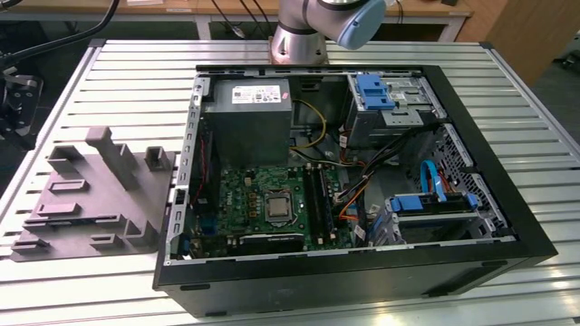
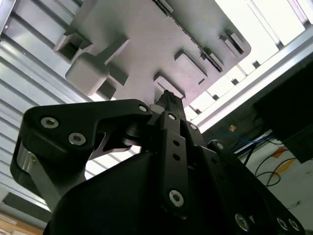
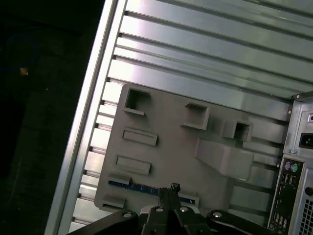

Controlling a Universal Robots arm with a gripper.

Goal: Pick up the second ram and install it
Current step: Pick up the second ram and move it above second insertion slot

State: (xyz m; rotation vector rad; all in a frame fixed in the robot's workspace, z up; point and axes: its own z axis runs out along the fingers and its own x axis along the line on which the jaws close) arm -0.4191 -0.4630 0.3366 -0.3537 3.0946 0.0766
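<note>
The gripper (image 3: 169, 192) is pressed together, holding nothing, over the second ram (image 3: 133, 186) in the gray holder (image 3: 166, 142). The thin stick is best pinched at its middle.

Look to the top centre of the exterior view and you'll find your arm (image 1: 297, 42): a smooth silver-grey cylinder, with a light blue cap (image 1: 360, 19) on the rounded joint beside it. In both wrist views your gripper (image 2: 168, 100) (image 3: 172, 188) is matte black, built from flat, angular link plates (image 2: 98, 122) with rounded corners. In the second wrist view you can pick out bright round screw heads (image 2: 77, 139) set into those plates, and a silvery metal edge (image 2: 22, 161) on the widest one.
</note>
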